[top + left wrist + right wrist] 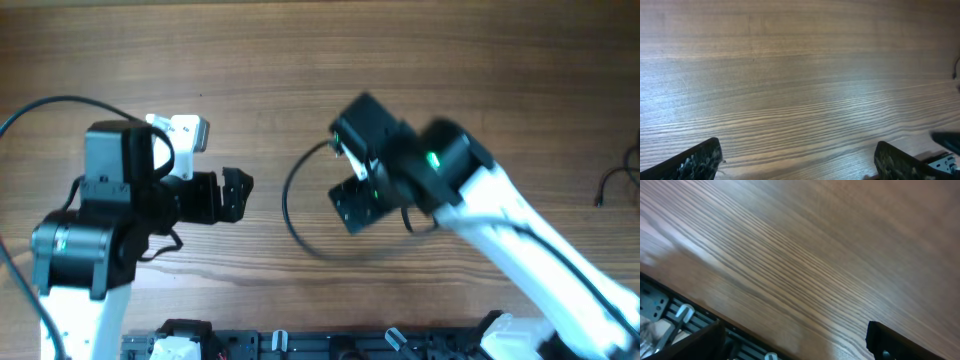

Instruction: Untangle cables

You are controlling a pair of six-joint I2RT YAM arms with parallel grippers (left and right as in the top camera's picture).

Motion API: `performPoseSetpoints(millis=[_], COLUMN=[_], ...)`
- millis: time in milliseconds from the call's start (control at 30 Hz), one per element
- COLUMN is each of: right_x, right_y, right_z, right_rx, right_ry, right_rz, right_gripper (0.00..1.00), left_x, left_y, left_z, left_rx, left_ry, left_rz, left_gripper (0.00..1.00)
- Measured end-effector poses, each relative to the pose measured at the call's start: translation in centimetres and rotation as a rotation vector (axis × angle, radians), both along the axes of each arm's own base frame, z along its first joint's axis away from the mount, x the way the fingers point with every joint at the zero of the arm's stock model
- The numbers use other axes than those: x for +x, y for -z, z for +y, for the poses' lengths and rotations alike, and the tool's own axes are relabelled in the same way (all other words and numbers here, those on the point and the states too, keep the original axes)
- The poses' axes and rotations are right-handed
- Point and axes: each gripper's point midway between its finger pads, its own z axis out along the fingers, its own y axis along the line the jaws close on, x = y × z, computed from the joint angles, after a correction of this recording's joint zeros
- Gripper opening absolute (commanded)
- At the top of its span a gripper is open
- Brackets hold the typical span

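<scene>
Cable (288, 212) curls in a black loop at the middle of the table (300, 60), and both grippers are empty!

Right gripper (352, 205) hangs over the loop's right side, fingers spread wide; whether it touches the cable, I cannot tell. Left gripper (238, 192) hovers just left of the loop, clear of it, equally wide. Second cable (612, 180) shows by the right edge.

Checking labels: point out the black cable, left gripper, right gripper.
black cable (285, 205), overhead view, left bend of its loop
left gripper (796, 146), left wrist view, midway between its open fingertips
right gripper (795, 327), right wrist view, midway between its open fingertips
</scene>
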Motion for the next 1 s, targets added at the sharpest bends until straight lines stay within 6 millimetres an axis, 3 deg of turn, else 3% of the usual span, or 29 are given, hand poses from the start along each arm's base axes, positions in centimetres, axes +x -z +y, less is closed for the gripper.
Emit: performPoseSetpoints(millis=[33,133,233,300,400,567,667,733,800,867,1000], right_x=[-0.8,-3.9,-7.4,-9.1,-9.9,-6.9,-4.1,-3.5,-3.3,-2.7,-3.3], right_y=[-1.0,-7.2,-11.3,-12.4,-13.1,-10.3,-10.0,-9.3,-9.6,-11.6,-18.0], right_z=[0.0,-2.3,-7.0,-10.7,-14.3,-17.0,-15.2,-14.1,-12.7,-9.8,-1.0], right_rx=[0.012,0.141,0.261,0.334,0.447,0.341,0.291,0.219,0.238,0.346,0.631], right_ry=[-0.007,0.036,0.099,0.156,0.268,0.517,0.533,0.453,0.396,0.314,-0.078], right_rz=[-0.035,-0.254,-0.388,-0.429,-0.480,-0.643,-0.820,-0.851,-0.855,-0.887,-1.080], right_gripper=[0.89,0.88,1.00,1.00,1.00,1.00,1.00,0.99,0.91,0.89,0.98], left_x=[-0.4,-2.0,-3.2,-4.2,-5.0,-5.0,-5.0,-5.0,-5.0,-5.0,-5.1], left_y=[-0.5,-2.4,-3.8,-4.7,-5.4,-5.3,-5.3,-5.3,-5.3,-5.3,-5.1], left_z=[0.0,0.2,0.5,0.7,0.9,0.9,0.9,0.9,0.9,0.9,1.0], left_rx=[-0.001,-0.004,0.002,0.007,0.007,0.008,0.010,0.012,0.012,0.012,0.016], left_ry=[0.002,0.011,0.013,0.009,0.005,0.005,0.008,0.006,0.006,0.006,0.004], left_rz=[-0.023,-0.117,-0.194,-0.248,-0.286,-0.284,-0.287,-0.286,-0.286,-0.285,-0.277], left_gripper=[1.00,1.00,1.00,1.00,1.00,1.00,1.00,1.00,1.00,1.00,1.00])
